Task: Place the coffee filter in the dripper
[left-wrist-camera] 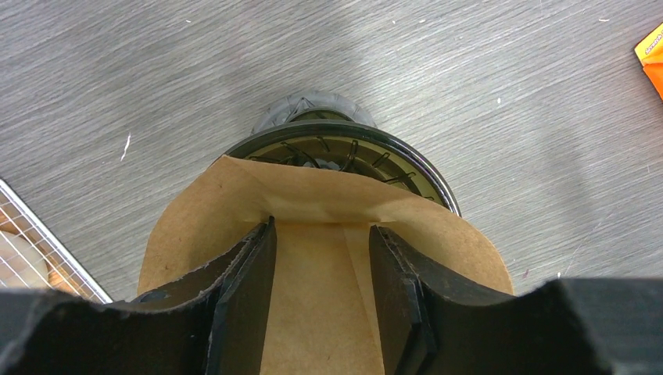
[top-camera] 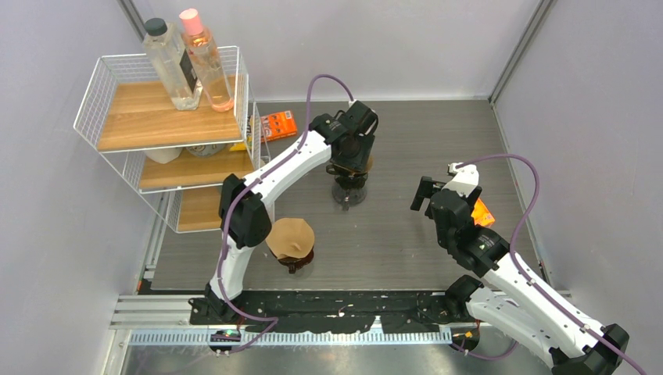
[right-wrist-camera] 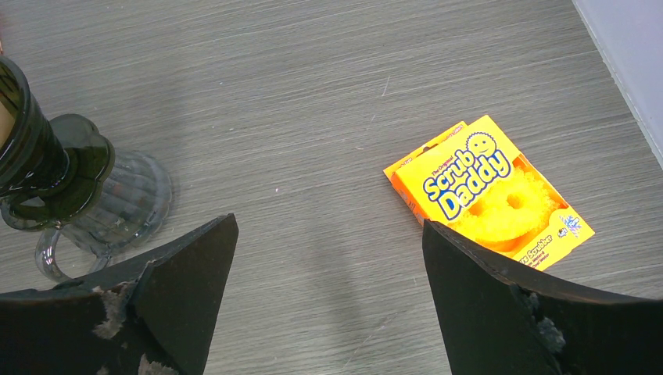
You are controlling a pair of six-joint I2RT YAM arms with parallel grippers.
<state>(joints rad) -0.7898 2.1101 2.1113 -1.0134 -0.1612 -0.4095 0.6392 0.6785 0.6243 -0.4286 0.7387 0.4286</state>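
The dripper [top-camera: 349, 190] is dark glass and stands at the table's middle; its round ribbed rim [left-wrist-camera: 344, 148] shows in the left wrist view, and its base shows in the right wrist view [right-wrist-camera: 78, 187]. A brown paper coffee filter [left-wrist-camera: 320, 297] lies tilted over the near side of that rim. My left gripper [left-wrist-camera: 320, 226] hovers right above the dripper [top-camera: 349, 160]. Its jaws stand a little apart, with the fingertips [left-wrist-camera: 262, 250] resting against the paper, not pinching it. My right gripper [top-camera: 426, 194] is wide open and empty [right-wrist-camera: 328, 223], to the right of the dripper.
A second stand with a stack of brown filters [top-camera: 291, 237] sits near the left arm's base. An orange Scrub Daddy pack [right-wrist-camera: 492, 195] lies at the right [top-camera: 482, 212]. A wire rack [top-camera: 168, 117] with two bottles stands at the back left, with an orange packet [top-camera: 279, 123] beside it.
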